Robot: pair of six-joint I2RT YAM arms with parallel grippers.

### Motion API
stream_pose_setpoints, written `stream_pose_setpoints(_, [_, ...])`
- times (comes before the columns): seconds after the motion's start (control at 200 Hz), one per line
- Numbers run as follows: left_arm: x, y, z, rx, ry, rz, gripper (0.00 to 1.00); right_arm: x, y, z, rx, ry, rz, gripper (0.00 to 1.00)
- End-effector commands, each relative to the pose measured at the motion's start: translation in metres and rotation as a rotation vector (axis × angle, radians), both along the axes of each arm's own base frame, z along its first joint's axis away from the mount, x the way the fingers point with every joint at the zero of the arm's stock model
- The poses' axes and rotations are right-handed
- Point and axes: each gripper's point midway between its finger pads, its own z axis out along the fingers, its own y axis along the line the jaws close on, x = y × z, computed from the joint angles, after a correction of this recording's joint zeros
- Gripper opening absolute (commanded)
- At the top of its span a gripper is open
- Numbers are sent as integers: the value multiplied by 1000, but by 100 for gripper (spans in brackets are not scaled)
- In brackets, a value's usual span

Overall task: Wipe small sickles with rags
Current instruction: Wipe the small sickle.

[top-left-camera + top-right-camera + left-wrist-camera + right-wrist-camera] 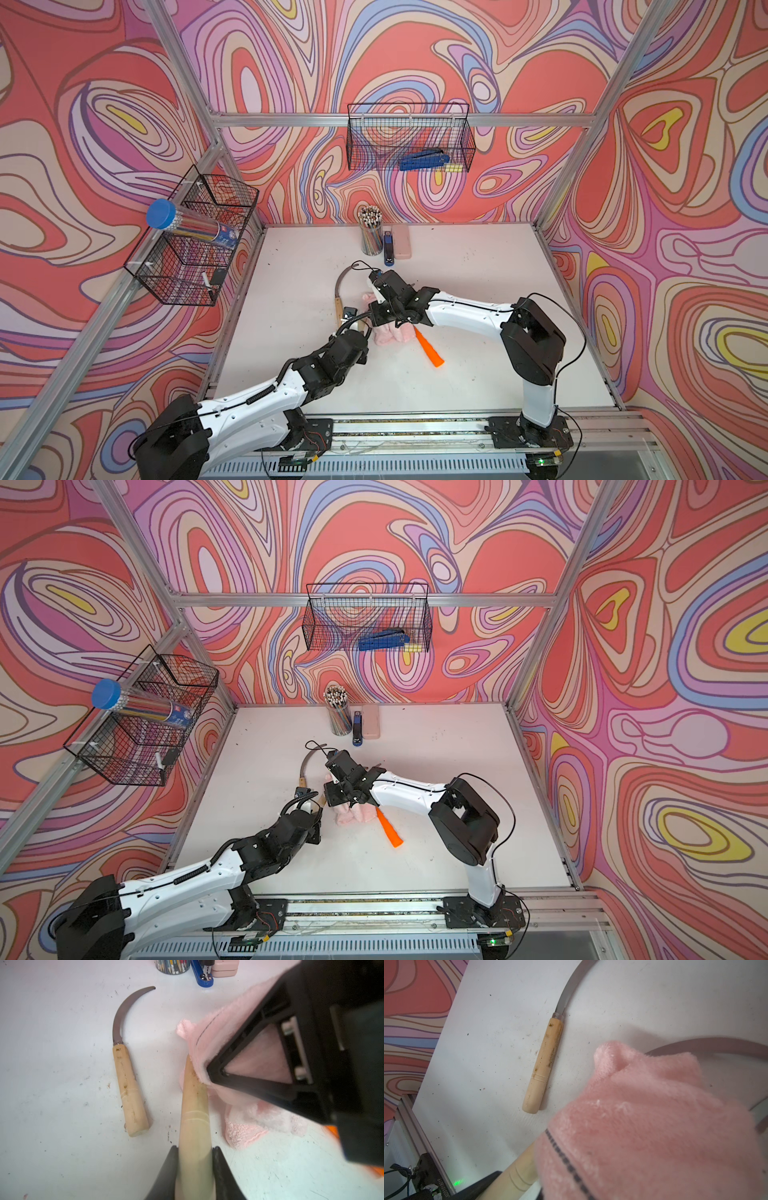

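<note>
The left claw (195,1153) is clamped on the butt end of a pale wooden handle, so one small sickle (194,1105) is held by that arm. The handle's long axis runs straight away from the left claw toward the right claw (210,1071), which is closed on a fold of the pink rag (654,1115). The rag is draped over the spot where handle meets blade. The rest of the cloth hangs down and is bunched on the table (478,291) below.

Beyond the rag, on the side away from the left claw, the grey blade (716,1043) of the held sickle is seen curving out uncovered. A stroke along the blade would therefore be expected to run from the handle outward to the tip. It falls to the right arm, which is the nearer to the metal, while the left serves as anchor.

A second wooden-handled sickle (338,297) lies flat just beside the held one, roughly parallel and not touching it. The orange-handled sickle (430,351) lies on the far side of the rag, its blade hidden beneath cloth and arm.
</note>
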Motion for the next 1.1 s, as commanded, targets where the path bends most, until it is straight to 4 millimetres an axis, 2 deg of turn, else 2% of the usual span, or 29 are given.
stream_pose_setpoints(0.0, [-2, -1, 2, -50, 0, 5, 0, -5, 8, 3, 21, 17, 27, 0])
stream_pose_setpoints(0.105, [-3, 2, 0, -47, 2, 6, 0, -20, 23, 10, 61, 30, 84, 0])
stream_pose_setpoints(0.27, [-3, 8, -2, -25, -4, 30, 0, -59, 51, 30, 121, 28, 206, 0])
stream_pose_setpoints(0.355, [-3, 12, 0, -20, -9, 41, 0, -73, 58, 42, 190, 49, 248, 0])
stream_pose_setpoints(0.436, [-3, 13, 2, -25, -15, 46, 0, -76, 56, 46, 205, 46, 246, 0])
stream_pose_setpoints(0.546, [-5, 15, 4, -28, -20, 45, 0, -66, 49, 36, 165, 46, 201, 0])
stream_pose_setpoints(0.636, [-5, 16, 6, -31, -25, 43, 0, -54, 43, 17, 115, 81, 152, 0])
stream_pose_setpoints(0.731, [-5, 16, 7, -31, -28, 39, 0, -32, 25, -8, 18, 102, 56, 0])
stream_pose_setpoints(0.811, [-4, 16, 7, -27, -30, 41, 0, -14, 6, -22, -77, 73, -23, 0])
stream_pose_setpoints(0.966, [-4, 15, 6, -30, -35, 36, 0, 3, -9, -23, -169, 1, -72, 0])
stream_pose_setpoints(1.097, [-4, 15, 6, -31, -34, 32, 0, -8, 5, -17, -146, -6, -25, 0])
